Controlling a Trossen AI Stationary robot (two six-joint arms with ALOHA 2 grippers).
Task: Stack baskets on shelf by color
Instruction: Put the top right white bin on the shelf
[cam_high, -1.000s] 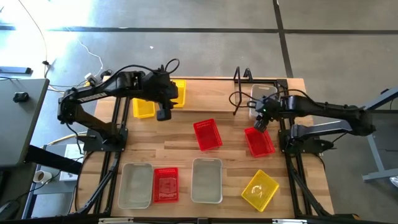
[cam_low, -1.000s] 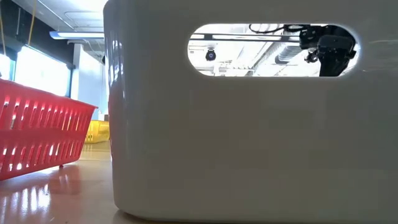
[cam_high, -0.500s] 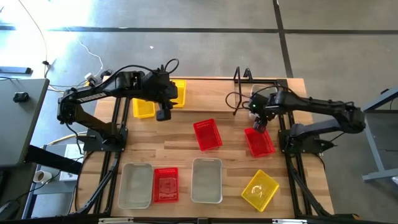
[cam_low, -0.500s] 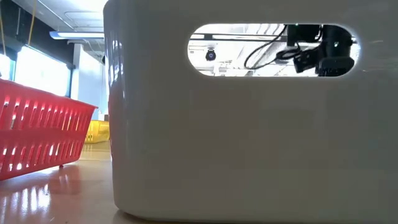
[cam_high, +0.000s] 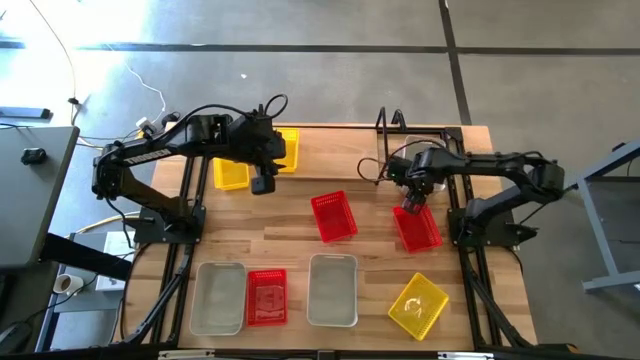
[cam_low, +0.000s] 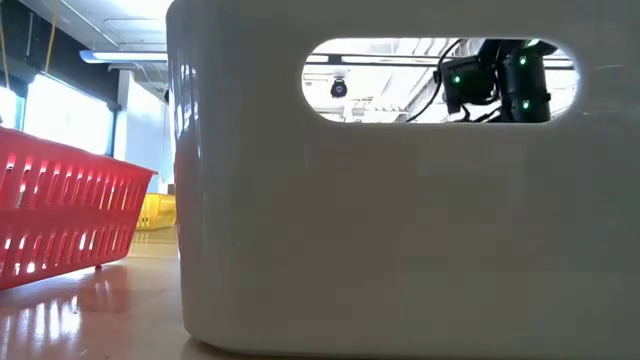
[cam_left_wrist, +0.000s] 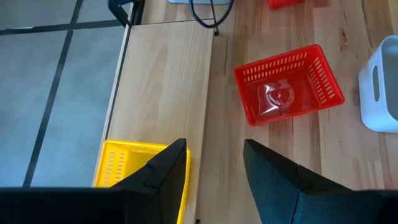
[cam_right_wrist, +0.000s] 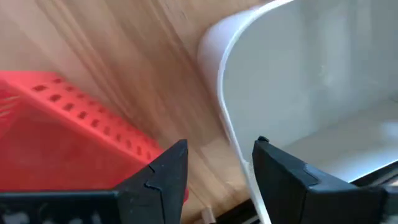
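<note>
Nine baskets spread over wooden table (cam_high: 300, 215), none stacked yet. Grey basket (cam_high: 418, 150) already beside shelf (cam_high: 385, 135) at far right edge, likely first of its color pile. Red basket (cam_high: 417, 226) just beside it, w/ right gripper (cam_high: 412, 203) hovering between the two, jaws part open, holding nothing; prob. lining up next pick. Left gripper (cam_high: 262, 184) poised near two yellow baskets (cam_high: 250, 160) at far left, jaws apart, empty. Other baskets near front edge & mid-table. No contents visible in any basket.

Wooden table (cam_high: 360, 200), grey floor (cam_high: 300, 60), white cable (cam_high: 150, 90), dark side desk (cam_high: 30, 190)
</note>
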